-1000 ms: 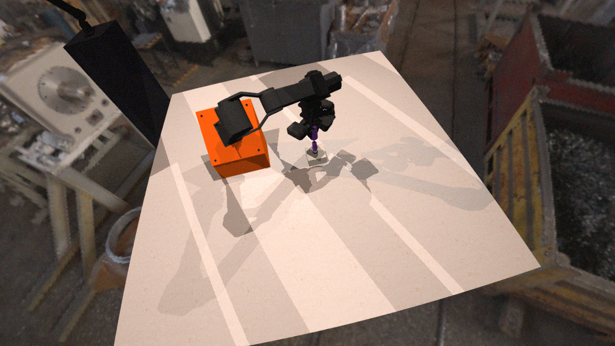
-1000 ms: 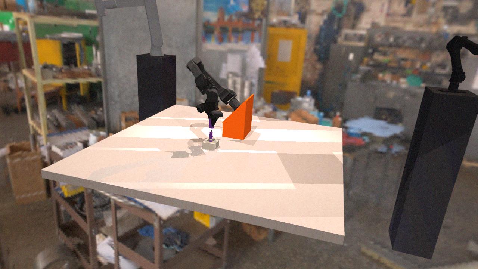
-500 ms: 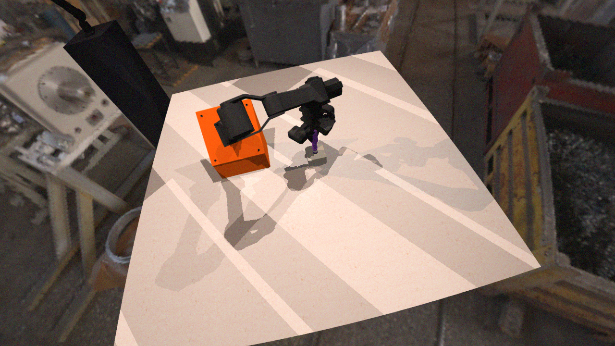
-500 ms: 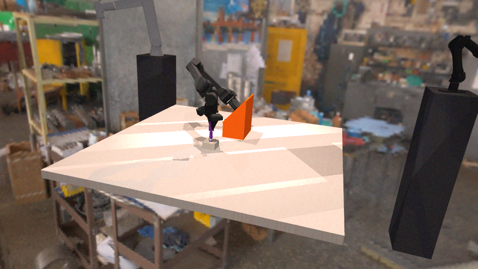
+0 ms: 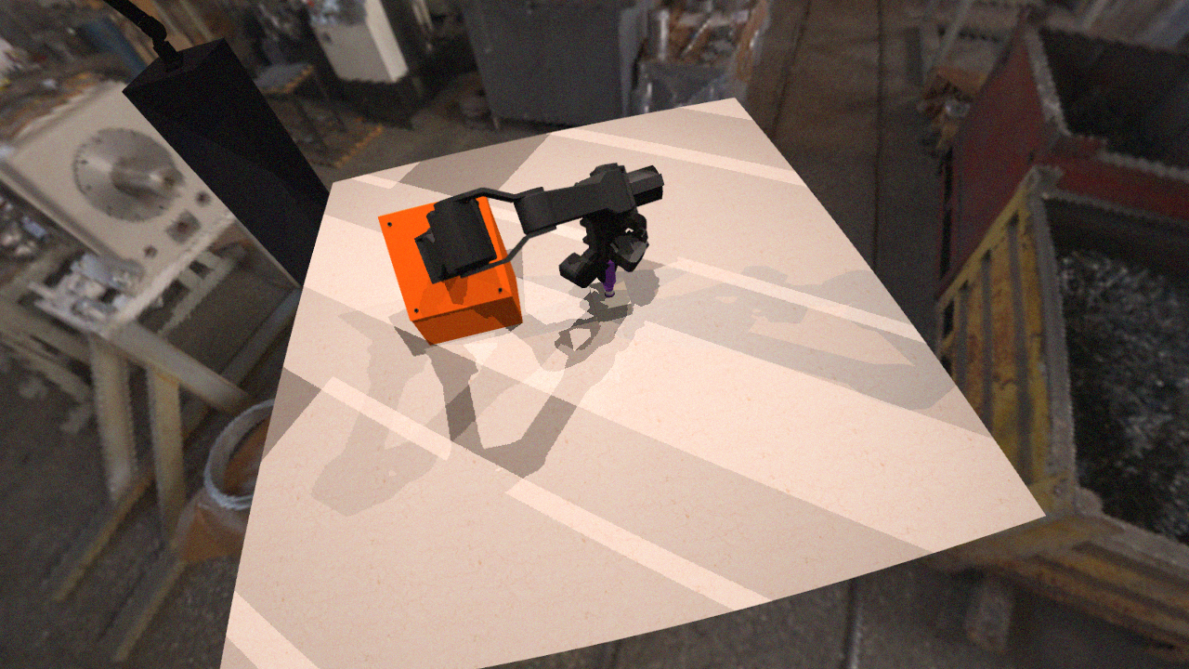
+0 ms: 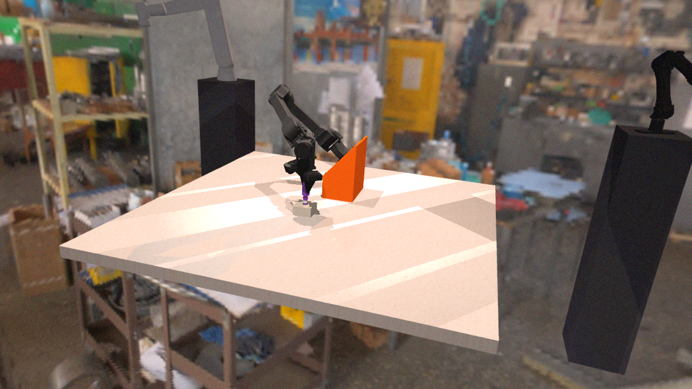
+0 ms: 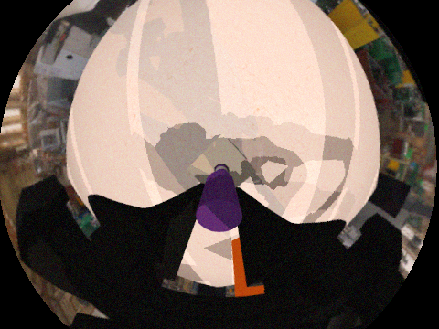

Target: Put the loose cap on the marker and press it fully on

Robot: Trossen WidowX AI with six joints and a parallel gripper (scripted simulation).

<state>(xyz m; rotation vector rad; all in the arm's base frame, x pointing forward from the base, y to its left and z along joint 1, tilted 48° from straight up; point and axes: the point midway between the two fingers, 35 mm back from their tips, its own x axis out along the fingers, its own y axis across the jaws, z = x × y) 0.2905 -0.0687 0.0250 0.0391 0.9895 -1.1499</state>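
Note:
My gripper point(image 5: 609, 264) point(image 6: 305, 183) point(image 7: 219, 189) is shut on the purple cap point(image 5: 610, 275) point(image 6: 304, 189) point(image 7: 219, 203), which hangs upright between the fingertips. The marker point(image 5: 608, 292) point(image 6: 305, 199) point(image 7: 221, 167) stands upright in the holder block point(image 5: 612, 313) point(image 6: 304, 210) point(image 7: 224, 153). The cap is in line above the marker, and its lower end meets the marker's upper part in the top and exterior views. In the wrist view the cap hides most of the marker. How far the cap sits over the tip cannot be told.
The orange wedge-shaped base point(image 5: 465, 324) point(image 6: 341, 181) point(image 7: 239, 270) of the arm stands on the table point(image 5: 665, 465) point(image 6: 411, 290), close to the holder block. Two dark pedestals point(image 6: 226, 125) point(image 6: 624, 241) stand beyond the table's edges. Shadows of the arm cross the table.

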